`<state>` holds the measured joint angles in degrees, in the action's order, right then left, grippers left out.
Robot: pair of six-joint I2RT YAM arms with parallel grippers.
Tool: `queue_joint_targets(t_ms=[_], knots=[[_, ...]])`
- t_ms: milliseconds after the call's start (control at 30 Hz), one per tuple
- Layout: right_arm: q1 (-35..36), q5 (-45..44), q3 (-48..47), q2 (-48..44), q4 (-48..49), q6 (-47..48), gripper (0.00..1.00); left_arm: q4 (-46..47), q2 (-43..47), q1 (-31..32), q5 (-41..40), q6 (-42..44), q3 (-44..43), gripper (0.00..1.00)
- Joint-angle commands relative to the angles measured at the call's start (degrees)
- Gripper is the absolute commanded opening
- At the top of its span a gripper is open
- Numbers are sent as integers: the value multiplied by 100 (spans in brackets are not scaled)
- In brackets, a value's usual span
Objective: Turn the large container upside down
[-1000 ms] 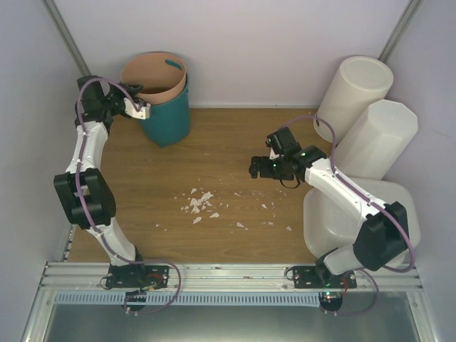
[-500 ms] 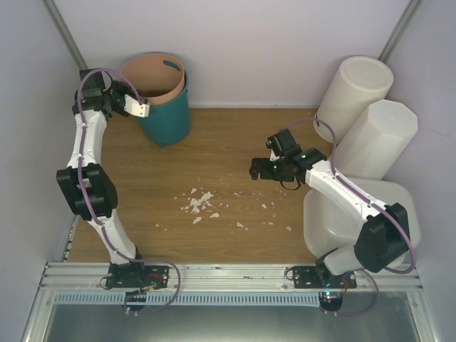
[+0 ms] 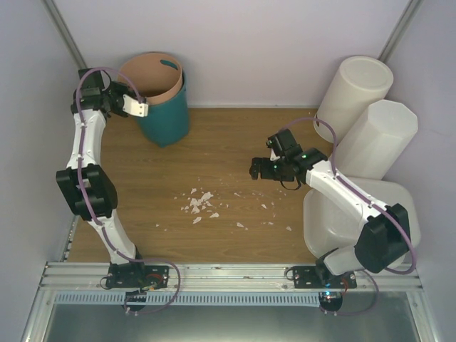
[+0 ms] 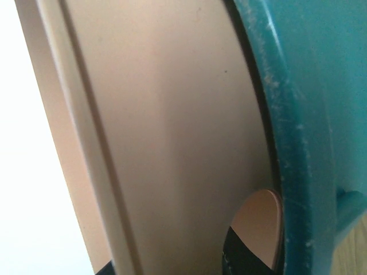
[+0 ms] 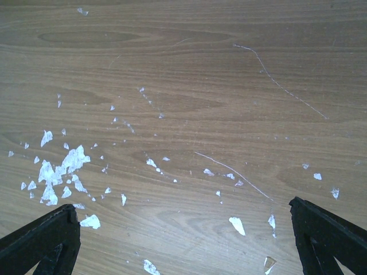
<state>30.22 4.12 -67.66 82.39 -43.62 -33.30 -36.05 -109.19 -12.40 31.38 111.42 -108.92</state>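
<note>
While the right arm just hangs over the middle of the table [image 3: 228,135], the left end effector [image 3: 139,109] is up at the far left corner, pinched onto the wall of the tan bin [image 3: 169,89] that sits nested in the teal bin [image 3: 171,122]. The left wrist cam shows it pretty well: the tan wall runs straight down the frame, one black finger [image 4: 238,258] shows at the handle cutout, and a sliver of the other is on the opposite side of the wall.

The right end effector [image 3: 254,169] is spread wide with nothing in it, hovering above the scattered white scraps [image 3: 199,203].

The tub [image 3: 320,217] sits at the near right corner, just beside the right arm's base and partly hidden under that arm. The octagonal bin [image 3: 377,139] is right behind it and the round bin [image 3: 356,85] is further back. It's well apart from both end effectors. Can't tell which way up it is.
</note>
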Motion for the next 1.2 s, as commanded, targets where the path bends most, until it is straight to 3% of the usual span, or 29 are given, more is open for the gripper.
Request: queue_joint_targets(t_ms=[0,533,867,1167], knots=[[33,-70,-139,-144,52,-28,100,-758,87,40,-37,-398,-119,0],[29,-121,-279,-162,20,21,100,-803,702,36,56,4,-857,0],[29,-122,-317,-175,8,59,100,-34,1308,12,350,-30,-987,0],[29,-396,-615,-376,-89,52,100,1260,1977,-205,918,-1021,-988,0]])
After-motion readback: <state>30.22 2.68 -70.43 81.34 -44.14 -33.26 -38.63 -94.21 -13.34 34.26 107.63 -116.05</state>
